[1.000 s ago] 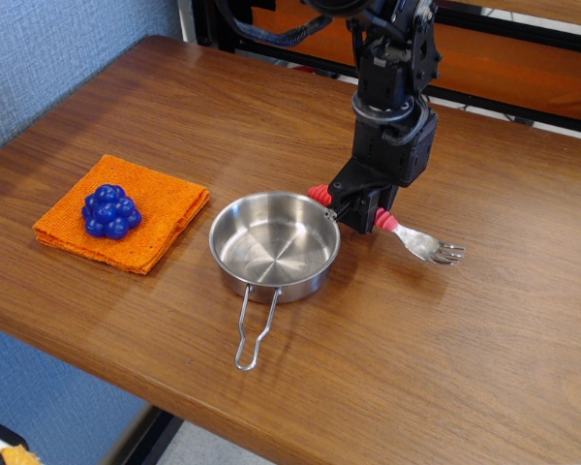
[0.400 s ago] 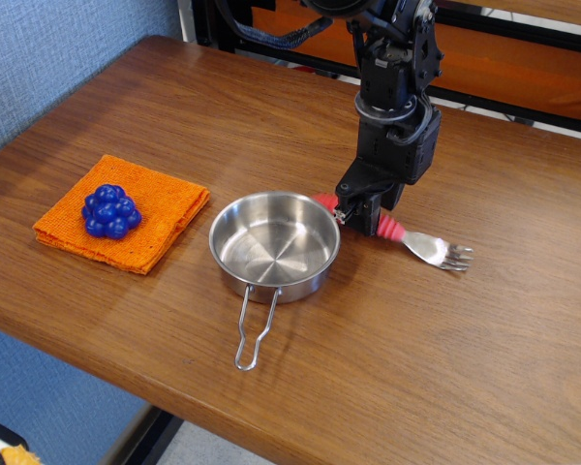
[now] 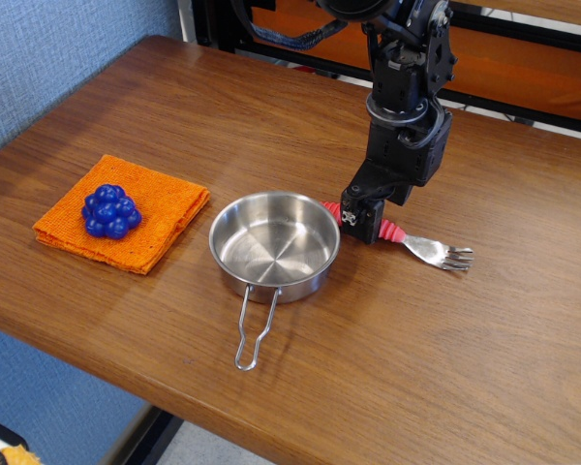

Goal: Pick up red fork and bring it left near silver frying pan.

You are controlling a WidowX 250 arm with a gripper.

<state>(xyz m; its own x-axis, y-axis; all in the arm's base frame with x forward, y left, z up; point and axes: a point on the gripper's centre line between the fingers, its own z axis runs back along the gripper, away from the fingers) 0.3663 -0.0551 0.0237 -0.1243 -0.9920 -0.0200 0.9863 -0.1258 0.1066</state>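
The red fork (image 3: 393, 232) lies flat on the table just right of the silver frying pan (image 3: 274, 244). Its handle end almost touches the pan's rim and its silver tines (image 3: 449, 256) point right. My gripper (image 3: 360, 221) hangs straight down over the middle of the handle, with its black fingers (image 3: 352, 215) straddling it and hiding that part. The jaws are wide open and the fork rests on the wood. The pan is empty, and its wire handle (image 3: 255, 331) points toward the front edge.
An orange cloth (image 3: 160, 208) with a blue berry-shaped toy (image 3: 109, 210) on it lies at the left. The table's front edge runs close below the pan handle. A dark frame with orange panels (image 3: 504, 53) stands behind the table.
The fork's handle end has dropped and shifted a little right onto the table. My arm has leaned right and the fingers have eased off the handle.
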